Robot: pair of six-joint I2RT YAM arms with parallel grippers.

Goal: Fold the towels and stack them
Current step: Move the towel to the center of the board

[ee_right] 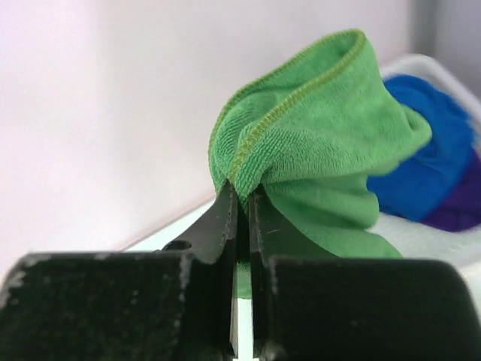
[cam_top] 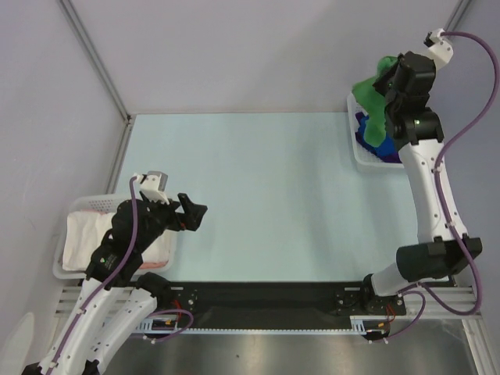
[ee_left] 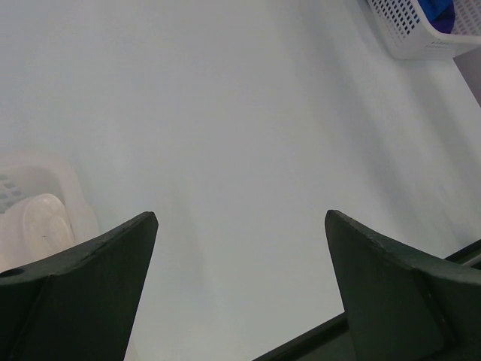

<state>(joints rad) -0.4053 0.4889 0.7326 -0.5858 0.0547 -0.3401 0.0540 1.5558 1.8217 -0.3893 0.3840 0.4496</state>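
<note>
My right gripper [ee_right: 242, 189] is shut on a fold of the green towel [ee_right: 316, 150], pinched at the fingertips. From above, the green towel [cam_top: 373, 105] hangs over the far-right white basket [cam_top: 361, 153], partly hidden by the right gripper [cam_top: 388, 82]. A royal blue towel [ee_right: 428, 162] and a purple towel [ee_right: 458, 207] lie in that basket behind the green one. White and pinkish towels [cam_top: 86, 234] fill the left basket [cam_top: 64, 269]. My left gripper [cam_top: 191, 215] hovers open over the table beside the left basket, nothing between its fingers [ee_left: 98, 278].
The pale blue table top [cam_top: 258, 195] spreads between the two baskets. Grey walls and a metal frame post [cam_top: 94, 58] bound the back and left. A black rail [cam_top: 258, 301] runs along the near edge by the arm bases. The right basket's corner [ee_left: 421, 34] shows in the left wrist view.
</note>
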